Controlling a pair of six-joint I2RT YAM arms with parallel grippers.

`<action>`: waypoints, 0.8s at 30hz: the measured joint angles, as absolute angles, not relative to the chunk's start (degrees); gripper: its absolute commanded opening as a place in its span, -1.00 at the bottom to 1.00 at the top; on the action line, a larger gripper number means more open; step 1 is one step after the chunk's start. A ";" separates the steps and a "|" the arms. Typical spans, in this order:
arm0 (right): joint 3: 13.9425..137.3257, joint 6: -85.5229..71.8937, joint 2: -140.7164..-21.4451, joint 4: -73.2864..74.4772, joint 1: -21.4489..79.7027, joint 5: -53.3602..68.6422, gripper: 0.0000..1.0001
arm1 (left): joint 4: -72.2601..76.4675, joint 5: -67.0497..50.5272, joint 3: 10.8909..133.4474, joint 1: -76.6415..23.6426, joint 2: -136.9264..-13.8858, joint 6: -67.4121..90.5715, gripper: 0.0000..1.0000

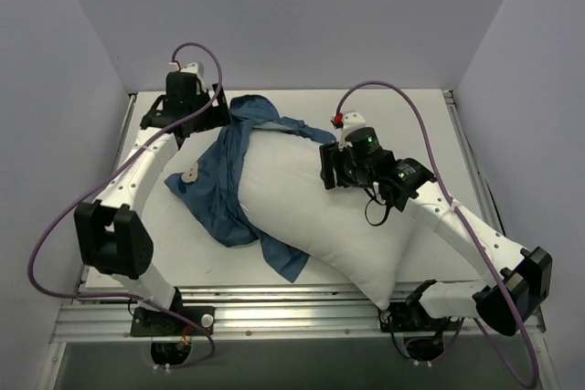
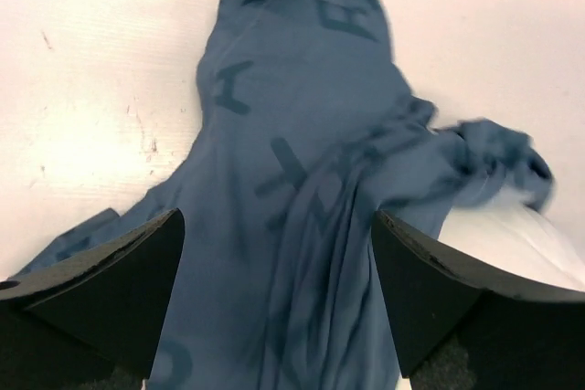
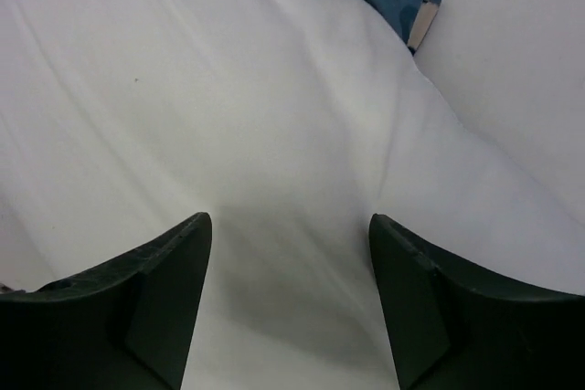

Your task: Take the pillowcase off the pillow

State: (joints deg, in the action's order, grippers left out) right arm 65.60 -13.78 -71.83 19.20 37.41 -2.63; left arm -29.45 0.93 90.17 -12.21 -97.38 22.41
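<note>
Blue soft cloth pillowcase printed with letters [image 1: 215, 184] is rucked up at one end of the large plump white rectangular pillow [image 1: 320, 216], and most of the pillow lies bare on the white surface [image 1: 206, 258]. By my reading the job is well advanced but not done. The cloth still drapes over the pillow's end under the left jaws and trails down one long side. Whether that end is still tucked inside the cover I cannot tell. What seems left is to draw this last bunch clear so the two lie apart.

The left jaws stand wide, with nothing pinched. The blue cloth runs up between them in long folds and ends in a hump beyond their tips. A slice of white pillow shows just behind the right-hand finger.

The right jaws are also parted, less widely, and hold nothing. Plain white pillow fills the space between and beyond them. Only a small corner of blue cloth shows, well ahead of the tips and to their right. These jaws are over the pillow's bare middle, well apart from the left pair.
</note>
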 measured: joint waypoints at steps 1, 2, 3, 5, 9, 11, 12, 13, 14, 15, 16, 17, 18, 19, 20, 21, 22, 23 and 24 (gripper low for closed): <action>66.70 -13.26 -72.47 19.22 37.41 -2.70 0.43 | -28.88 0.89 87.79 -12.25 -93.58 22.83 0.85; 67.70 -12.93 -72.90 19.18 37.41 -2.74 0.61 | -28.49 0.89 85.73 -12.36 -90.08 23.16 0.86; 68.51 -12.49 -73.08 19.11 37.43 -2.72 0.67 | -28.45 0.84 83.90 -12.53 -86.80 23.42 0.86; 70.06 -11.51 -73.14 19.09 37.54 -2.70 0.82 | -27.70 0.80 79.96 -13.23 -80.40 23.81 0.86; 72.36 -8.38 -73.17 18.17 39.72 -3.42 0.99 | -26.72 0.82 70.78 -15.38 -68.64 24.62 0.87; 72.53 -6.44 -73.21 17.23 42.76 -3.68 0.99 | -26.59 0.89 66.32 -16.03 -64.36 25.15 0.86; 72.53 -5.48 -73.45 16.84 44.58 -3.70 0.99 | -25.91 0.93 63.77 -16.14 -62.57 25.41 0.86; 72.53 -4.27 -74.00 16.32 46.61 -3.68 0.99 | -25.78 0.99 61.30 -16.21 -61.04 25.74 0.85; 72.53 -3.44 -74.61 16.01 47.68 -3.62 0.99 | -25.52 0.97 58.78 -16.36 -59.88 26.15 0.85; 72.53 -2.22 -75.85 15.35 49.54 -3.36 1.00 | -24.99 0.82 56.34 -16.49 -59.05 26.59 0.84; 72.53 -1.28 -77.01 14.87 50.68 -3.20 1.00 | -24.97 0.58 54.28 -16.73 -58.57 26.94 0.84; 72.51 -0.43 -78.37 14.46 51.68 -3.20 1.00 | -24.97 0.49 52.66 -17.19 -58.46 27.18 0.84; 72.47 0.49 -79.79 14.02 52.64 -3.22 0.99 | -24.97 0.43 51.37 -17.72 -58.54 27.38 0.84; 72.42 1.37 -81.19 13.63 53.56 -3.27 1.00 | -24.93 0.34 50.41 -18.28 -58.63 27.49 0.82; 72.31 2.09 -82.61 13.32 54.28 -3.31 1.00 | -24.86 0.30 49.63 -18.96 -58.72 27.75 0.81; 72.12 2.92 -84.01 12.99 54.92 -3.55 1.00 | -24.58 0.14 49.17 -19.46 -58.76 27.94 0.79; 71.99 3.57 -85.34 12.67 55.46 -4.01 1.00 | -24.18 -0.03 48.80 -19.88 -58.89 28.14 0.79; 71.77 4.23 -86.59 12.21 55.99 -4.64 1.00 | -23.59 -0.14 48.51 -20.32 -59.07 28.32 0.77; 71.53 4.80 -87.81 11.75 56.34 -5.34 1.00 | -22.90 -0.21 48.31 -20.78 -59.35 28.53 0.76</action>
State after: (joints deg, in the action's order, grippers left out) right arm 71.53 4.80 -87.81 11.75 56.34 -5.34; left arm -22.90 -0.21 48.31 -20.78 -59.35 28.53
